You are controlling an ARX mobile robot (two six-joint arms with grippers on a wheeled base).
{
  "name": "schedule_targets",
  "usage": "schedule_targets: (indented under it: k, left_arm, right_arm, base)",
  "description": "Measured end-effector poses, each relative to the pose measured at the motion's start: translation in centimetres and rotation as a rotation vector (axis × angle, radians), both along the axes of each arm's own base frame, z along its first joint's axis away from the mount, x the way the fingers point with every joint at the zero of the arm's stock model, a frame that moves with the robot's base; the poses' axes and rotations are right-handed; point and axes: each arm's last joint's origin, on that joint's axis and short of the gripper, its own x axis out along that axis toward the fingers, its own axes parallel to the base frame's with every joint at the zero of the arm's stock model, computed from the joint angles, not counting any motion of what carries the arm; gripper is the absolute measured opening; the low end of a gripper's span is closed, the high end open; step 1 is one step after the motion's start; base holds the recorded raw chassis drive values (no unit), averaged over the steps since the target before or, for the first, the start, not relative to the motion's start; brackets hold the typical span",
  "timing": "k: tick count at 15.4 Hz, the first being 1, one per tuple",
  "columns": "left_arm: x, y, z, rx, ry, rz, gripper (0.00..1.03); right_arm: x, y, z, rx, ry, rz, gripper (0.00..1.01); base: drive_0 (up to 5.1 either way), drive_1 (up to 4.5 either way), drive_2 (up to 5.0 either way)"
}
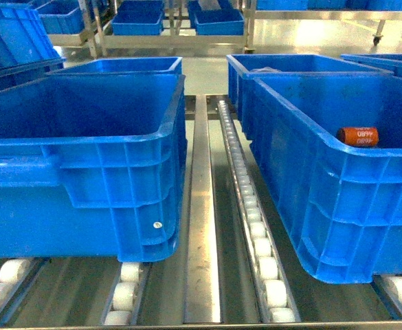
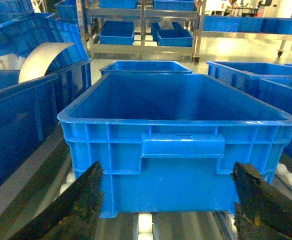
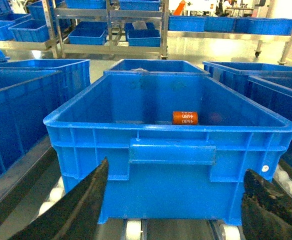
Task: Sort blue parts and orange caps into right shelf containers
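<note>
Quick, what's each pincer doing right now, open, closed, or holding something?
Left pincer: open, empty, facing a blue crate.
Right pincer: open, empty, facing the crate holding an orange cap.

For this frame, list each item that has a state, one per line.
Large blue plastic crate on the right: upright, holds one cap.
Orange cylindrical cap with white digits: lying on its side inside.
Large blue plastic crate on the left: upright; visible interior empty.
Left gripper: jaws open, empty.
Right gripper: jaws open, empty.

A roller conveyor rack point(image 1: 204, 227) of steel rails and white rollers point(image 1: 259, 234) fills the foreground. Beyond it, a pale glossy floor point(image 1: 304, 34) reflects bright overhead light. Metal shelving units point(image 3: 111, 30) stand at the back, stacked with further blue bins point(image 1: 137, 20).
</note>
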Motion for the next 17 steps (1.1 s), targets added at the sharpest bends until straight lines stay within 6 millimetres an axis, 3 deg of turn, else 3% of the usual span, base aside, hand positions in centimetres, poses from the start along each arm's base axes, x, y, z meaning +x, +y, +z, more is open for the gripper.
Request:
schedule_targets:
  k: [2,17]
  left_arm:
    - [0.0,0.0,-0.01,0.0,0.0,0.0,0.99]
    - [0.0,0.0,-0.01,0.003,0.0,0.0,0.98]
  right_arm:
    - [0.0,0.0,0.0,0.001,0.0,0.0,1.0]
    - [0.0,0.0,0.0,0.002,0.0,0.0,0.98]
  base:
    - [0.0,0.0,0.0]
    - [0.0,0.0,0.0]
